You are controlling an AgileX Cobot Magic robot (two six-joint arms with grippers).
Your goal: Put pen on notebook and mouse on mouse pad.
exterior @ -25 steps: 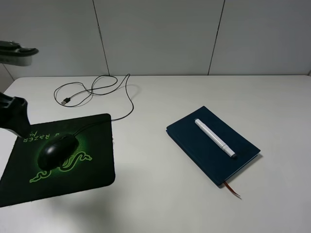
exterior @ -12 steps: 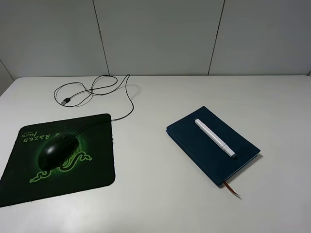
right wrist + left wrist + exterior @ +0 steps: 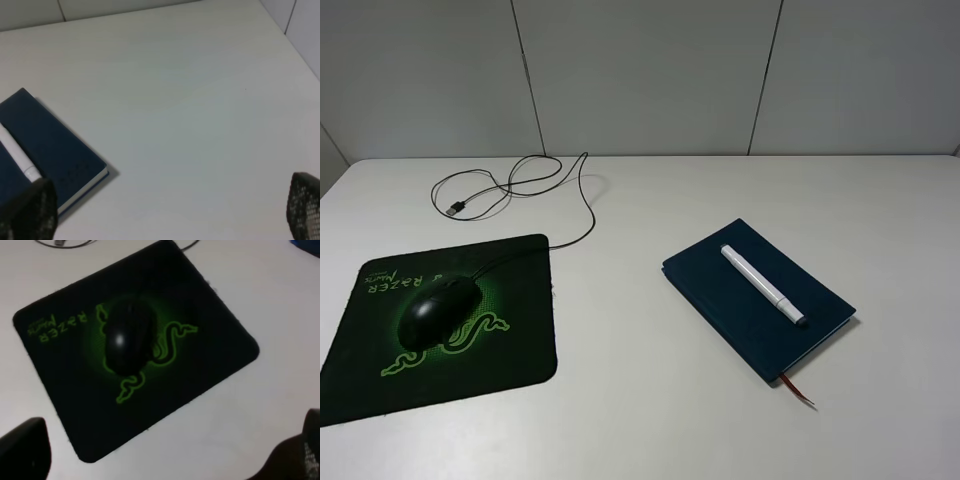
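Observation:
The white pen [image 3: 763, 284] lies diagonally on the navy notebook [image 3: 740, 310], right of the table's middle; the right wrist view shows them too, the pen [image 3: 17, 158] on the notebook [image 3: 55, 150]. The black mouse [image 3: 437, 310] rests on the green-logo mouse pad [image 3: 510, 340] at the left, its cable [image 3: 582, 205] looping toward the back. In the left wrist view the mouse [image 3: 127, 342] sits on the pad [image 3: 210, 335]. My left gripper [image 3: 167, 455] hangs open above the pad's near side. My right gripper [image 3: 172, 207] stands open beside the notebook. Neither arm shows in the high view.
The cable's USB plug [image 3: 453, 209] lies on the white table [image 3: 640, 400] behind the pad. A reddish ribbon [image 3: 800, 392] sticks out of the notebook's near end. A grey panelled wall [image 3: 640, 70] stands behind the table.
The left arm, seen at the far left edge of the high view a second ago, has drawn out of that view. Mouse, pad, pen and notebook have not moved.

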